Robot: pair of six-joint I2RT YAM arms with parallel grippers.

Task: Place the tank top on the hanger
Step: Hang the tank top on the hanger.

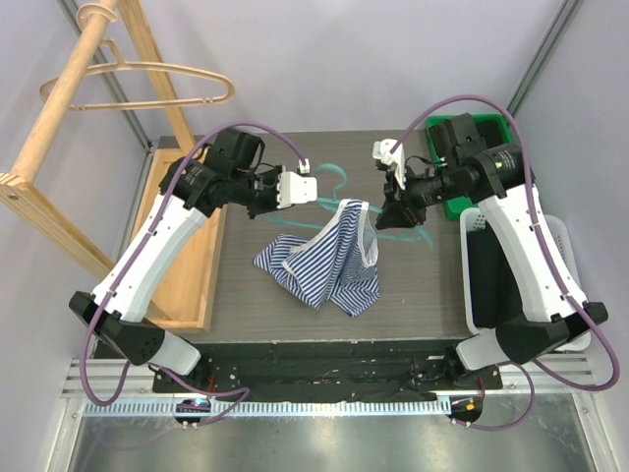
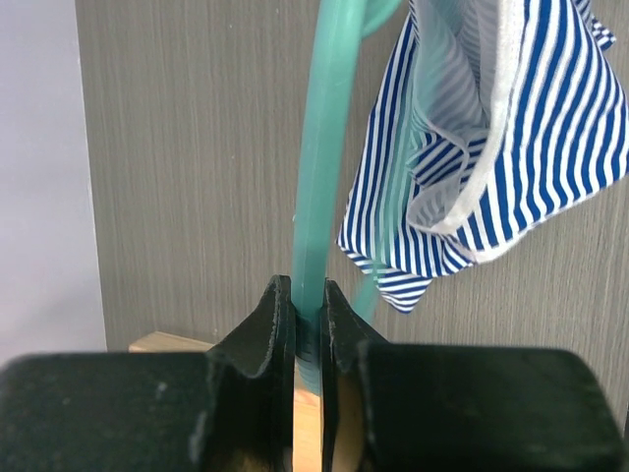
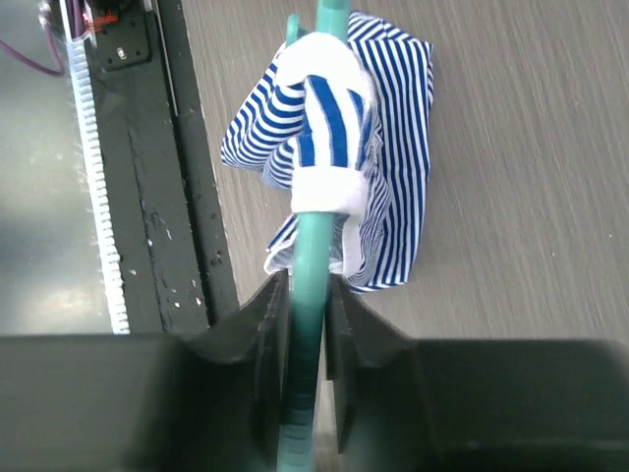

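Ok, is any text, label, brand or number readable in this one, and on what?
None can be read in any view.
The tank top shows only stripes and white trim.
The hanger is plain teal.
The table shows bare wood grain.

Soft striped cloth tank top (image 1: 324, 261), glossy plastic hanger (image 2: 316, 197)
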